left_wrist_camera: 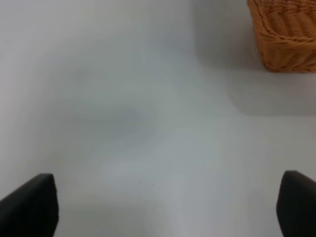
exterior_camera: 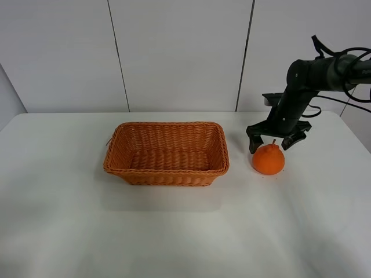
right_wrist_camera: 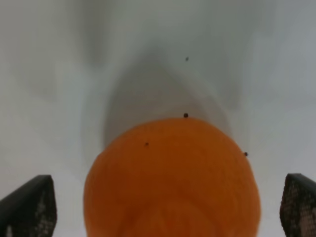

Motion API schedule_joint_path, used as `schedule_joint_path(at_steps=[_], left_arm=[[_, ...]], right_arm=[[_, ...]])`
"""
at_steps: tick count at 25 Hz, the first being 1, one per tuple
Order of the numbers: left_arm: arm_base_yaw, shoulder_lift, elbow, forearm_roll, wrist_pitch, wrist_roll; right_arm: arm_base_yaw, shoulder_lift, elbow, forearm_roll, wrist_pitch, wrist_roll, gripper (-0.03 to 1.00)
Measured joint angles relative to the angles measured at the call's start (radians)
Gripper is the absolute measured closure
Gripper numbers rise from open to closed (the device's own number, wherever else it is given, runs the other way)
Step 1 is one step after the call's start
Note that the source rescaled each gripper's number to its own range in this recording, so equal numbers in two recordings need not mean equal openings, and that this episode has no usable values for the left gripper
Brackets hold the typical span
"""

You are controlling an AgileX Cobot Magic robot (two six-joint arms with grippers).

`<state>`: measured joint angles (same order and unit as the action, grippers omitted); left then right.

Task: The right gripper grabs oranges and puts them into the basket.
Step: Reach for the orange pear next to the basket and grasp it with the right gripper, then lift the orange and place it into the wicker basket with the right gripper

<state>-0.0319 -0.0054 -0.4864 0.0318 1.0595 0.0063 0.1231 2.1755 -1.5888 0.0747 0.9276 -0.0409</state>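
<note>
The orange (exterior_camera: 268, 160) sits on the white table to the right of the wicker basket (exterior_camera: 122, 165), which holds nothing. My right gripper (exterior_camera: 277, 141) hangs just above and behind the orange with its jaws spread wide, one on each side of the fruit's knob top. In the right wrist view the orange (right_wrist_camera: 173, 182) fills the space between the two open fingertips (right_wrist_camera: 30, 206), with gaps on both sides. My left gripper (left_wrist_camera: 168, 210) is open over bare table, with a corner of the basket (left_wrist_camera: 286, 37) in its view.
The white table (exterior_camera: 174, 231) stretches around the basket and fruit. A grey panelled wall (exterior_camera: 174, 52) stands behind the table's far edge. The right arm (exterior_camera: 324, 72) reaches in from the right, with cables.
</note>
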Motion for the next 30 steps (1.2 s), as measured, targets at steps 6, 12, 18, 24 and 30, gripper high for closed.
schedule_joint_path(at_steps=[6,12,18,24,30], left_arm=[[0.000,0.000,0.000,0.000,0.000,0.000],[0.000,0.000,0.000,0.000,0.000,0.000],[0.000,0.000,0.000,0.000,0.000,0.000],[0.000,0.000,0.000,0.000,0.000,0.000],[0.000,0.000,0.000,0.000,0.000,0.000]], right_arm=[[0.000,0.050,0.000,0.000,-0.002,0.003,-0.03],[0.000,0.050,0.000,0.000,-0.004,0.020,0.17],[0.000,0.039,-0.002,-0.004,0.013,0.027,0.97],[0.000,-0.008,-0.116,-0.011,0.101,0.026,0.96],[0.000,-0.053,-0.356,-0.016,0.276,0.021,0.96]])
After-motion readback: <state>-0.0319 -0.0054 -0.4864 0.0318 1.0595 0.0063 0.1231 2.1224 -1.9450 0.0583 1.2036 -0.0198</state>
